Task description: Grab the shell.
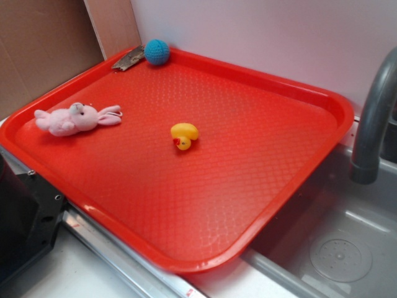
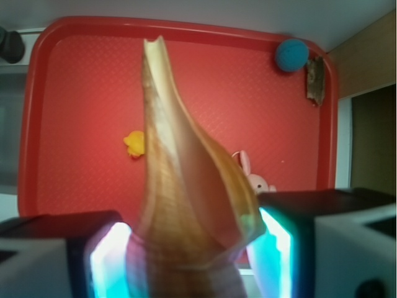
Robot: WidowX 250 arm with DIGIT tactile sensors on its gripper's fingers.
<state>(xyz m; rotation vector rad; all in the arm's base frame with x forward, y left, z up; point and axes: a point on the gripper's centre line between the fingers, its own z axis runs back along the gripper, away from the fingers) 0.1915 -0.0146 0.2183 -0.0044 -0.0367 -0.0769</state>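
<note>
The end effector [image 2: 189, 248] is clamped on the tan-brown pointed spiral shell [image 2: 186, 186], high above the red plastic tray [image 2: 74, 93], whose middle holds a yellow rubber duck [image 2: 134, 144].

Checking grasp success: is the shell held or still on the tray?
Held: the shell sits between the gripper fingers, above the red tray.

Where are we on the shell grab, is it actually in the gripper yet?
The grab looks done: the wrist view shows the shell clamped between the gripper fingers, held high above the red tray. On the tray sit only the duck, bunny, blue ball and a brown scrap. Nothing obvious remains besides keeping hold.
</note>
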